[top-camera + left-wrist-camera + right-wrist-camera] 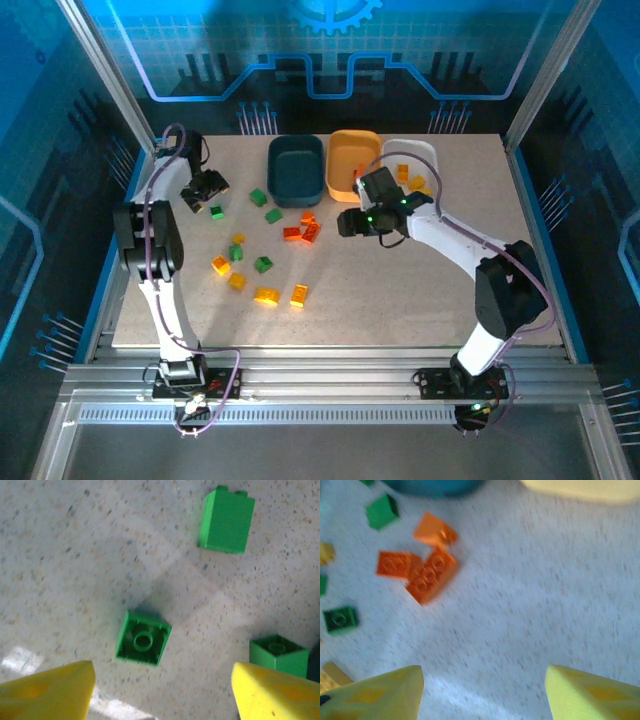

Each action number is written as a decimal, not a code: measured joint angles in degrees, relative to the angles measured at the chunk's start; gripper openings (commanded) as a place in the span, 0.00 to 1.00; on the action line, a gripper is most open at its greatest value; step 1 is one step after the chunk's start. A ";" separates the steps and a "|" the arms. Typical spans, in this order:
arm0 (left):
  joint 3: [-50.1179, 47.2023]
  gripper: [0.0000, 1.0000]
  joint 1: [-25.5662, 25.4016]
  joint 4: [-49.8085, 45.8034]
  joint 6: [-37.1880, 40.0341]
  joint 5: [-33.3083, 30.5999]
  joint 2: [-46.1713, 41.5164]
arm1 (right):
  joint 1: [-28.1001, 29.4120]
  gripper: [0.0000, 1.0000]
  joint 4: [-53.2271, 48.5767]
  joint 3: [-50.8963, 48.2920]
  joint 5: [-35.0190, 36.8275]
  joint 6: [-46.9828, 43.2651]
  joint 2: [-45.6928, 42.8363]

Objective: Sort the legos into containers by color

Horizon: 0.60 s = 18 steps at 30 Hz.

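No writing, label, brand or number can be read anywhere. The one sign is a blue gear emblem (333,12) on the far wall (420,50), cut off by the top edge of the overhead view and bearing no legible lettering.

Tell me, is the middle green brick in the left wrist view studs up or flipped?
Flipped: the green brick shows its hollow underside.
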 measured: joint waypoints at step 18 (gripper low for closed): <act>6.51 0.57 -0.52 -5.27 9.90 -1.53 8.96 | -2.91 0.68 0.02 -6.62 -0.20 -0.48 -9.75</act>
